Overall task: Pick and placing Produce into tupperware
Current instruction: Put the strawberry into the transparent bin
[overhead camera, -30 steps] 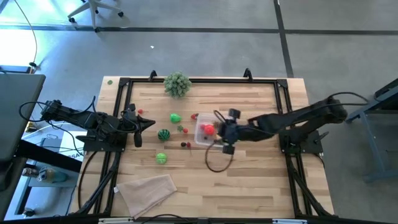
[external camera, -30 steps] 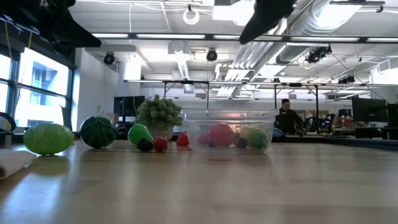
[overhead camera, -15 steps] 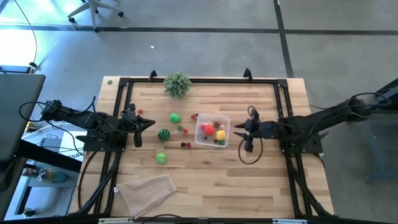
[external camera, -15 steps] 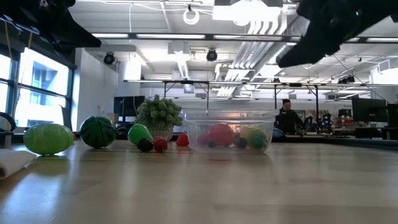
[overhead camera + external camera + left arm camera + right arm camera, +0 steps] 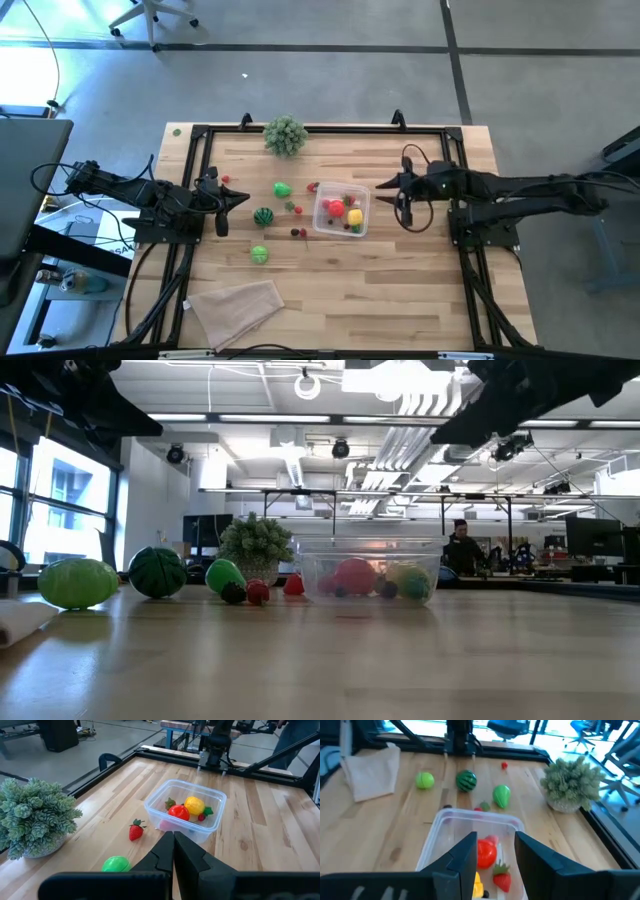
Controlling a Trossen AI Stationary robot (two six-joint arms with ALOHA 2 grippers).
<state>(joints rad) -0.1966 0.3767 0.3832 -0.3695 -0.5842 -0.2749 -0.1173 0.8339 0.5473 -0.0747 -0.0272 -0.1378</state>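
Clear plastic marks the small rectangular tupperware (image 5: 341, 212), which sits near the middle of the pale wooden table (image 5: 420, 290) in the overhead view, holding a round red piece (image 5: 335, 209), a yellow piece (image 5: 354, 216) and other small produce. Outside it to the left lie a bright green pepper-shaped fruit (image 5: 283, 189), a dark green striped melon ball (image 5: 263, 216), a lime-green ball (image 5: 259, 254) and tiny red berries, with a bushy grey-green plant (image 5: 285, 134) at the far edge and a beige folded cloth (image 5: 236, 303) at the near edge. The right gripper (image 5: 383, 184) hangs just right of the container, apart from it, while the left gripper (image 5: 243, 199) waits at the left side of the table. From table height, the tupperware (image 5: 368, 579) stands centre with red and pale pieces showing through its wall, the lime ball (image 5: 77, 582), melon ball (image 5: 157, 572) and pepper-shaped fruit (image 5: 225, 576) lined up left of it, and a person seated far behind. The left wrist camera shows that arm's fingers (image 5: 187, 855) pressed together with nothing between them, aimed toward the container (image 5: 186, 813) and a red toy strawberry (image 5: 135, 830) beside it. The right wrist camera shows its fingers (image 5: 465, 857) parted by a moderate gap and empty, above the tupperware (image 5: 442, 837).
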